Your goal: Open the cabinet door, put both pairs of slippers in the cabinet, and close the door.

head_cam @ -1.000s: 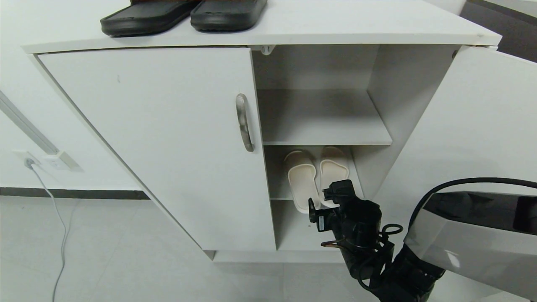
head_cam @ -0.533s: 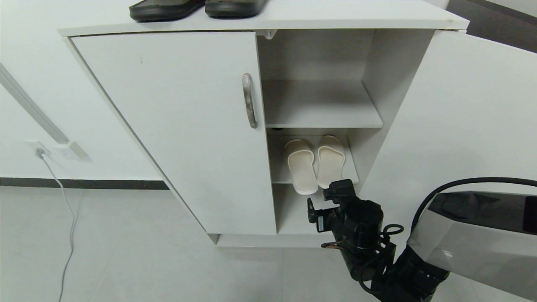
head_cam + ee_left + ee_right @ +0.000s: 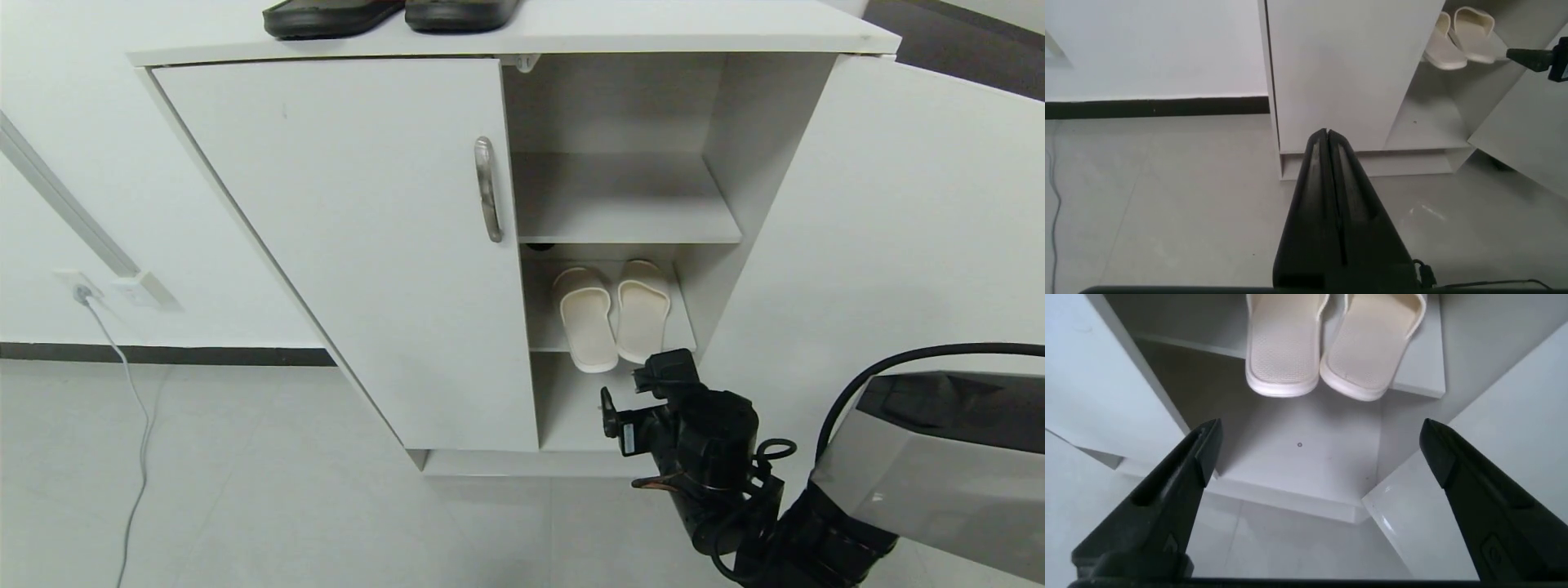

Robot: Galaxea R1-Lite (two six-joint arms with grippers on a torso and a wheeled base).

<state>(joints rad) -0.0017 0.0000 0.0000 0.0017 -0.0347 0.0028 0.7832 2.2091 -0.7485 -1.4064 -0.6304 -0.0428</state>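
A pair of white slippers (image 3: 612, 313) lies side by side on the middle shelf of the white cabinet (image 3: 653, 33), also seen as white slippers (image 3: 1331, 335) and white slippers (image 3: 1466, 37). The right door (image 3: 898, 212) stands swung open; the left door (image 3: 343, 229) is closed, with a metal handle (image 3: 487, 189). A pair of black slippers (image 3: 392, 12) rests on the cabinet top. My right gripper (image 3: 637, 388) (image 3: 1323, 449) hangs open just in front of and below the white slippers' heels, holding nothing. My left gripper (image 3: 1326, 135) is shut and empty, low over the floor before the closed door.
The upper shelf (image 3: 620, 200) and the bottom compartment (image 3: 571, 408) hold nothing. A wall socket (image 3: 77, 290) with a cable (image 3: 139, 441) trailing down to the floor sits at the left. Open tiled floor (image 3: 245, 506) lies in front of the cabinet.
The whole head picture has shifted, so the camera has moved back from the cabinet. My right gripper still slightly overlaps the right white slipper's heel in the head picture.
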